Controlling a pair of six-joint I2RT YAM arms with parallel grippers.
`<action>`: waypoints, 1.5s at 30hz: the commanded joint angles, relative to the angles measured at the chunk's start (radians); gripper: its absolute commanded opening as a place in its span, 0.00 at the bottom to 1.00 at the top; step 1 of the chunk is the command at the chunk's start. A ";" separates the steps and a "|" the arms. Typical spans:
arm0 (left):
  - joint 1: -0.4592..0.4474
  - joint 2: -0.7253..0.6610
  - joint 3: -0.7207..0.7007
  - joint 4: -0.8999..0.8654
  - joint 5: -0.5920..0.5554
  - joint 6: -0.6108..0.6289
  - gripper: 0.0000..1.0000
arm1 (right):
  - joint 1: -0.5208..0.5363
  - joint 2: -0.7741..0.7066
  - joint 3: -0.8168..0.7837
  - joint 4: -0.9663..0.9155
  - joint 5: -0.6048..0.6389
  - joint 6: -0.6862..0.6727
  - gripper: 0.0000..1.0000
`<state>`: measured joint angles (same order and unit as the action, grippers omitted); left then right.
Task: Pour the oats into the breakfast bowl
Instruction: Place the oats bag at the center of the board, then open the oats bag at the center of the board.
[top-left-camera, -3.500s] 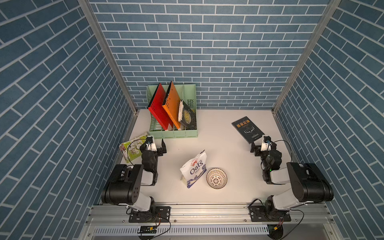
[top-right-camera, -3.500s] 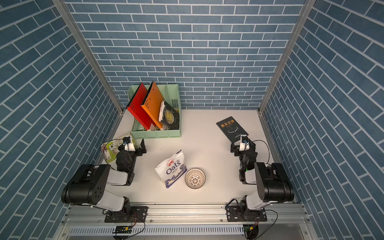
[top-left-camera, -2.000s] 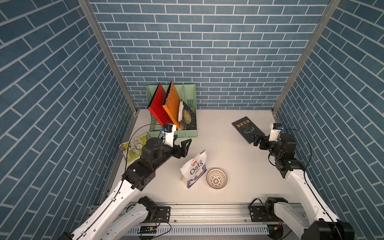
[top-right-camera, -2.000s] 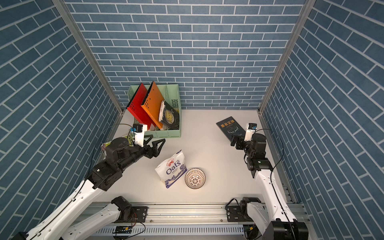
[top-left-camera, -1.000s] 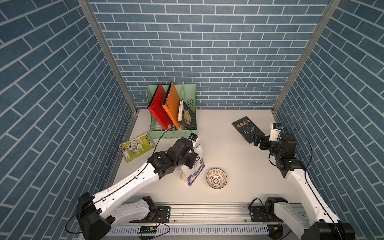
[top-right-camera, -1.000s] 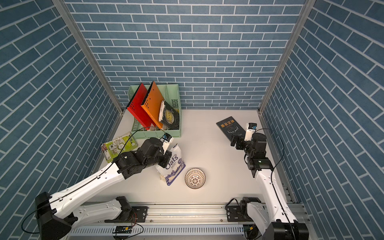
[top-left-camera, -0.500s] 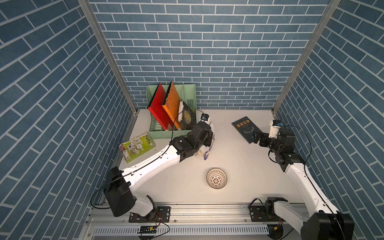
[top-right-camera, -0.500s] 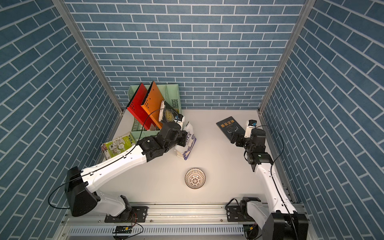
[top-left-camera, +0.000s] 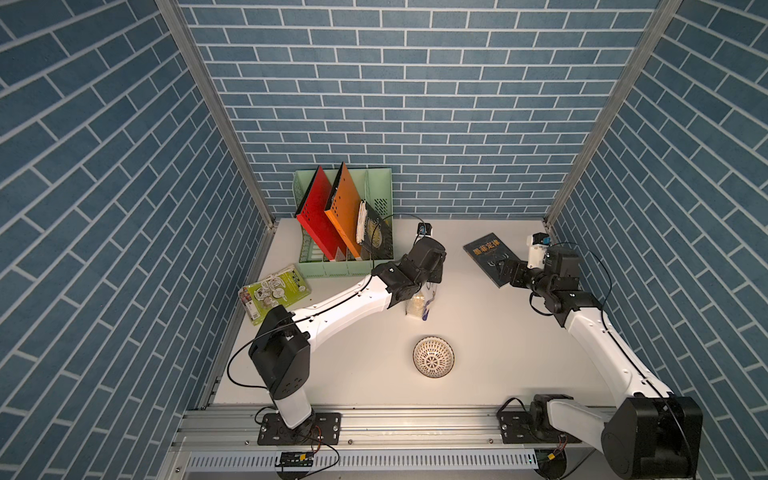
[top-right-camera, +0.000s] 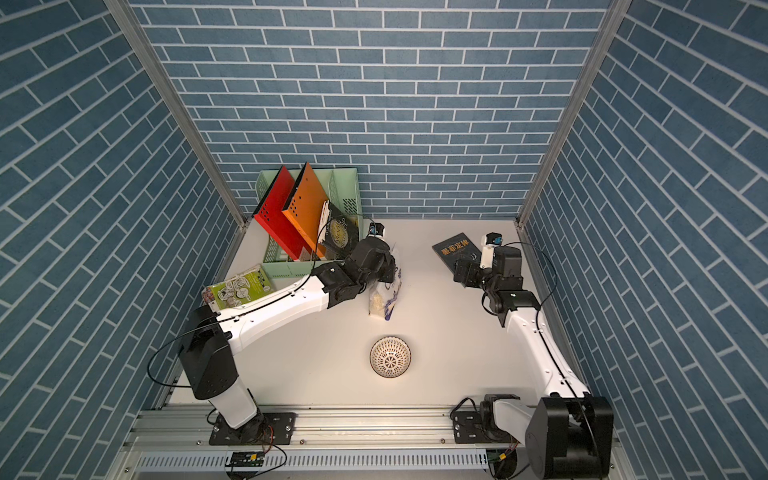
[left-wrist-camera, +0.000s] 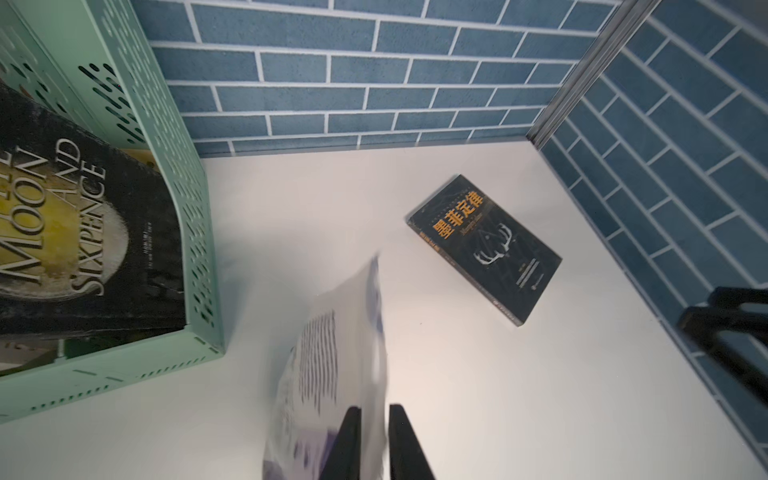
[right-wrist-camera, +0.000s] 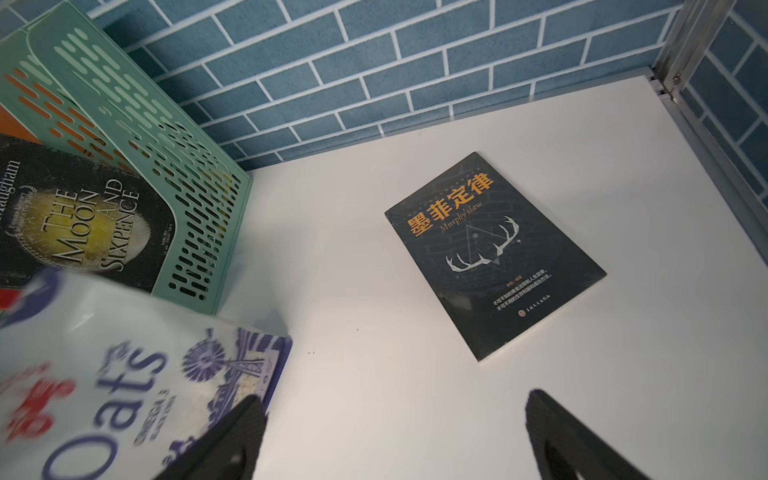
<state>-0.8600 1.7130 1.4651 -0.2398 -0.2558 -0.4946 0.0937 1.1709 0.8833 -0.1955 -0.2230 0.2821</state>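
A: Oats pouch (top-left-camera: 419, 305) is upright beneath the left pincer (top-left-camera: 430, 279) in both top views, around mid-desk (top-left-camera: 490, 340). The breakfast bowl (top-left-camera: 433, 356) is close by, toward 6 o'clock, and looks empty.

B: So it's a short carry. And the right pincer (top-left-camera: 503, 272)?

A: Out at 2 o'clock, near the dark book (top-left-camera: 488, 255), holding nothing. It's no help if the bag slips.

B: What about the left wrist view?

A: Two fingers (left-wrist-camera: 348, 444) a slit apart, with blurred pouch film between them. Gripped or let go, I can't tell. My guess is that so thin a hold lets the bag slide out or swing, and flakes land on the desk.

B: And the green file rack (left-wrist-camera: 195, 266)?

A: Just beside the pouch. A swing toward 11 o'clock could clip it.

B: And the right wrist view?

A: Jaws spread wide and empty, with the pouch close by one finger (right-wrist-camera: 237, 436), its print smeared. I reckon the bowl is narrower than that bag, so a hasty tip would spill over the rim.
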 joint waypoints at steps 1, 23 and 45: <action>0.033 -0.059 -0.016 0.126 0.120 -0.043 0.29 | 0.012 0.030 0.067 -0.065 -0.036 -0.005 0.99; 0.090 -0.362 -0.564 0.306 0.312 -0.024 0.34 | 0.417 0.279 0.421 -0.183 -0.191 0.212 0.61; 0.088 -0.306 -0.520 0.309 0.294 -0.008 0.34 | 0.465 0.392 0.462 -0.147 -0.217 0.282 0.35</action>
<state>-0.7692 1.4033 0.9215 0.0631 0.0460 -0.5083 0.5549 1.5421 1.3159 -0.3511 -0.4244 0.5545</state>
